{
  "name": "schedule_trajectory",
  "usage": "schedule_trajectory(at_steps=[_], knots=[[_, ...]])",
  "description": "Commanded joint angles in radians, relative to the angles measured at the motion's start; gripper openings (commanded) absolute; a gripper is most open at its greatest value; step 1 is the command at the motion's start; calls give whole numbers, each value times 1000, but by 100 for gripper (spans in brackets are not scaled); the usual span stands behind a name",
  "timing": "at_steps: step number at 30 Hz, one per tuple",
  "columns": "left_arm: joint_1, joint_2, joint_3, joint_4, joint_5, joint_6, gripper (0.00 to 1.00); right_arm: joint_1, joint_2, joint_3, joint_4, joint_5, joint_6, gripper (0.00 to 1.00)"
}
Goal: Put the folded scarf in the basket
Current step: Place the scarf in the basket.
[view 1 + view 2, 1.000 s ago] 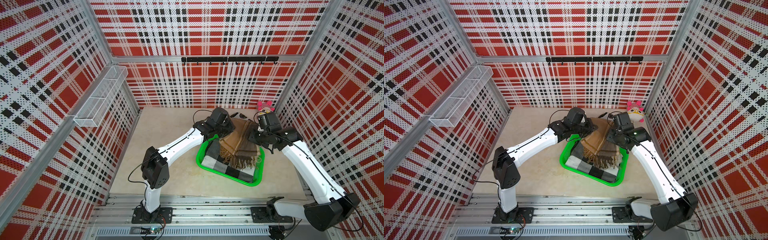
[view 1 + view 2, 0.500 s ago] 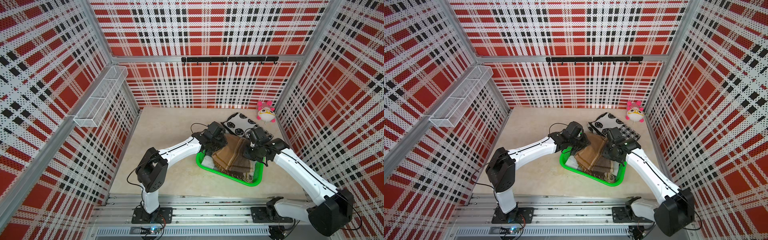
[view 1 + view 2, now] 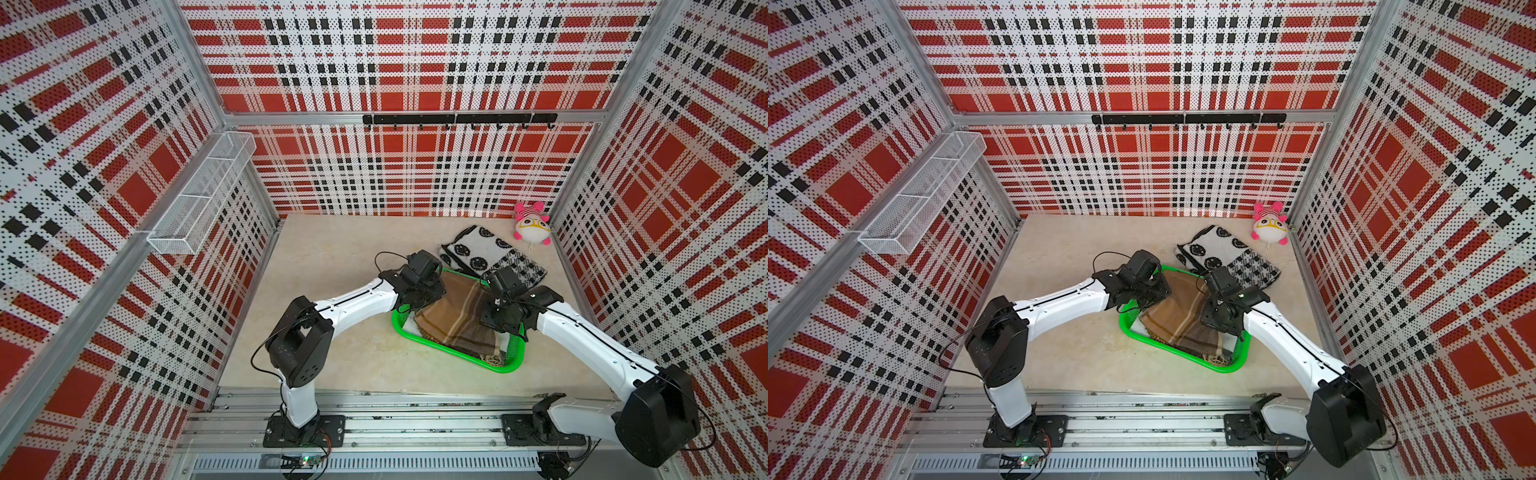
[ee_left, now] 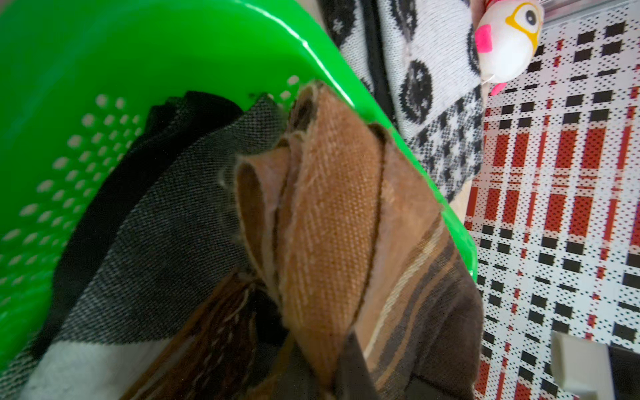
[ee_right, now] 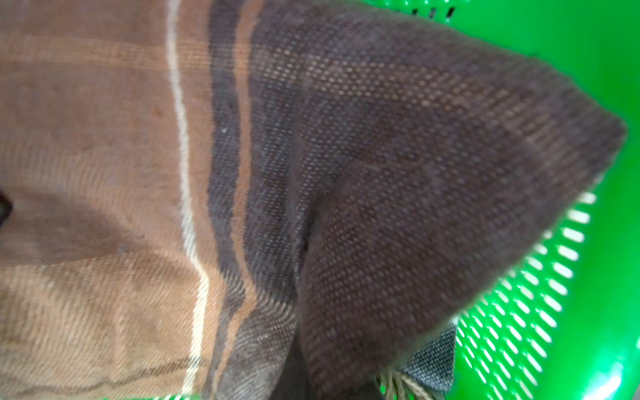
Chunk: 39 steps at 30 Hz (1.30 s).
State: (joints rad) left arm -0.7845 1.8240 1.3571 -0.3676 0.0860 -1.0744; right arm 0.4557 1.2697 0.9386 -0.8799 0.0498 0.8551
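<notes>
In a top view the left gripper (image 3: 422,297) and right gripper (image 3: 496,318), fingers clamped narrow on the folded scarf (image 3: 457,322), sling it between them over the basket (image 3: 509,369); in the left wrist view an edge beyond the fingers meets the rim, in the right wrist view a corner hangs inside the wall, so it looks best lowered and tucked inward before release.

Enclosure: red, white and black plaid perforated walls (image 3: 415,62); beige floor (image 3: 332,257); white wire mesh shelf (image 3: 203,199) on a side wall; black hook rail (image 3: 457,119) on the back wall.
</notes>
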Motion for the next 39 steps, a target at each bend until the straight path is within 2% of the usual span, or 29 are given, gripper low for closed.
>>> schedule_trajectory(at_steps=[1,4,9,17,21,23,24,29,33,36,39], knots=[[23,7,-21,13,-48,49,0,5,43,-32,13,68,20,0],[24,44,-24,13,-74,76,0,5,96,-33,28,104,29,0],[21,64,-35,-1,-134,94,9,6,153,-45,34,113,54,0],[21,53,-29,-59,-189,116,24,6,117,-42,-12,148,78,1],[6,-14,10,-120,-304,114,38,5,63,-6,-82,194,99,41],[-1,-33,61,-159,-336,124,44,5,21,17,-114,222,119,51],[-2,-35,93,-177,-337,130,44,6,3,31,-129,237,126,53],[-40,4,235,-196,-277,144,41,5,-30,99,-140,229,127,52],[-78,99,321,-190,-194,142,35,8,-16,77,-47,119,127,38],[-91,156,324,-177,-150,135,31,8,19,29,5,56,150,33],[-88,169,254,-136,-138,126,29,9,48,-42,33,43,173,31]])
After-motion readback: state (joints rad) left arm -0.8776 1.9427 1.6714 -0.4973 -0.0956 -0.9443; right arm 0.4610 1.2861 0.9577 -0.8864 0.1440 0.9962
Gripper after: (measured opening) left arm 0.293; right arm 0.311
